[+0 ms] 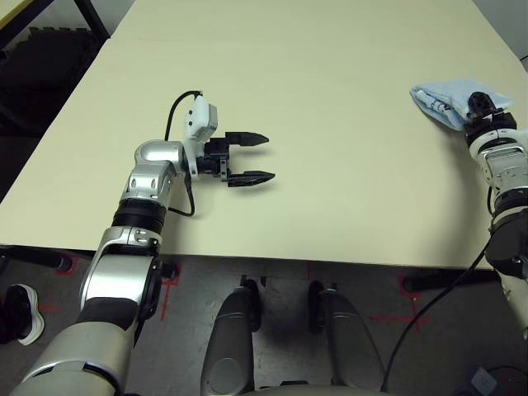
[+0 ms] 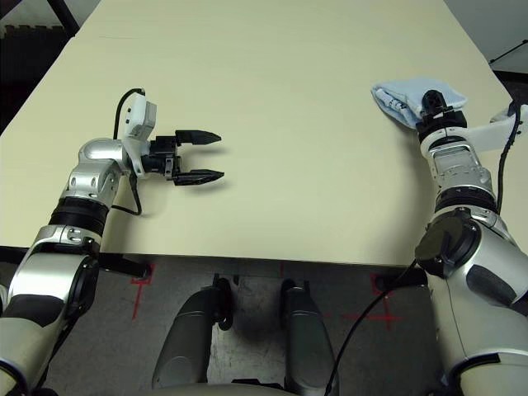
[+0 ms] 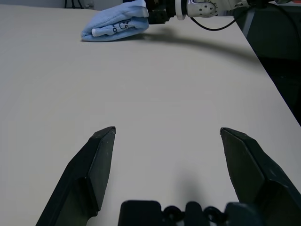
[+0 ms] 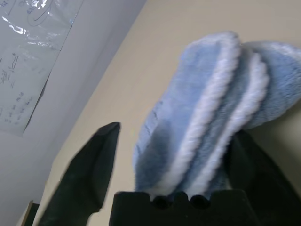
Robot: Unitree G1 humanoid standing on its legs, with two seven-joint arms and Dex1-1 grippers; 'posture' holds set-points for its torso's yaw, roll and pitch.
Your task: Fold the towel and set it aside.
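The towel (image 1: 450, 101) lies folded into a thick bundle on the far right part of the table (image 1: 330, 99), close to the right edge. Its layered edges with whitish stitching stack one over another, and dark print shows on the side of the bundle that faces the left arm. In the right wrist view the folded layers (image 4: 211, 127) bulge up between the two black fingers, the stitched edging running in curved bands across the blue terry.

The right gripper (image 1: 485, 107) sits at the near right side of the towel, its wrist pointing far and slightly left along the table. Its jaws stand apart, one finger (image 4: 94, 165) clear of the cloth on one side, the other (image 4: 256, 174) pressed close against the bundle on the other side. The towel fills only part of the gap between them and touches the base of the gripper. The fingers do not squeeze the cloth; there is open space between the one finger and the towel.

The left gripper (image 1: 249, 157) hovers low over the near left part of the table, well apart from the towel, pointing right. Its jaws are spread wide with bare tabletop between them. A black cable (image 1: 175, 115) loops from the wrist camera (image 1: 200, 120) back along the silver forearm.
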